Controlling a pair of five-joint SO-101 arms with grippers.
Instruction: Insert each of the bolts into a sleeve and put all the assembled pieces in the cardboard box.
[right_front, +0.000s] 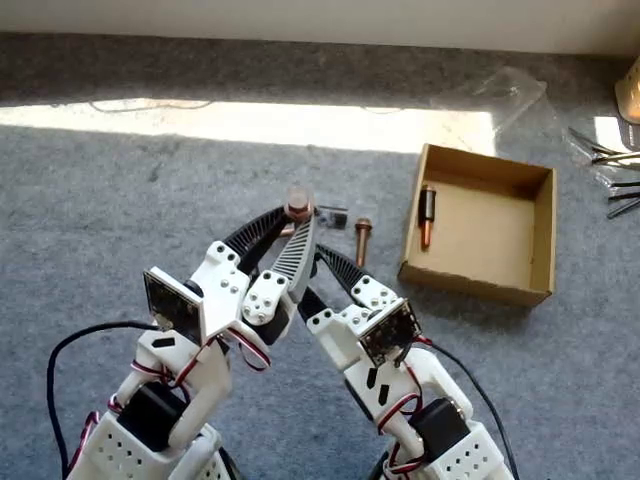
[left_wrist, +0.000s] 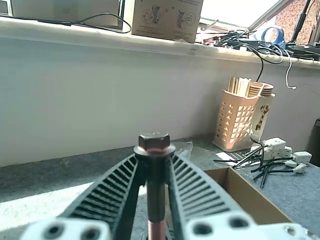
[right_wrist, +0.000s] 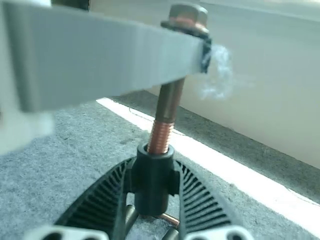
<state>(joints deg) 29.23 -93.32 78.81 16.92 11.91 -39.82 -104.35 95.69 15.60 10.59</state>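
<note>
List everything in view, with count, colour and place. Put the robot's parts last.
held bolt: one, copper with a dark head, upright in the left arm's jaws, tip in the held sleeve
held sleeve: one, black, in the right arm's jaws
loose bolts: two, copper, lying on the carpet, one beside the box, one below the left arm's jaws
small black piece: one, possibly a sleeve, on the carpet near the loose bolts
cardboard box: one, brown, right of the arms
assembled piece: one, black and copper, inside the box
plastic bag: one, clear, beyond the box
cables: several, black, right edge
utensil holder: one, beige, by the wall
carpet: grey, over the table
left arm: white, black jaws
right arm: white, black jaws
</note>
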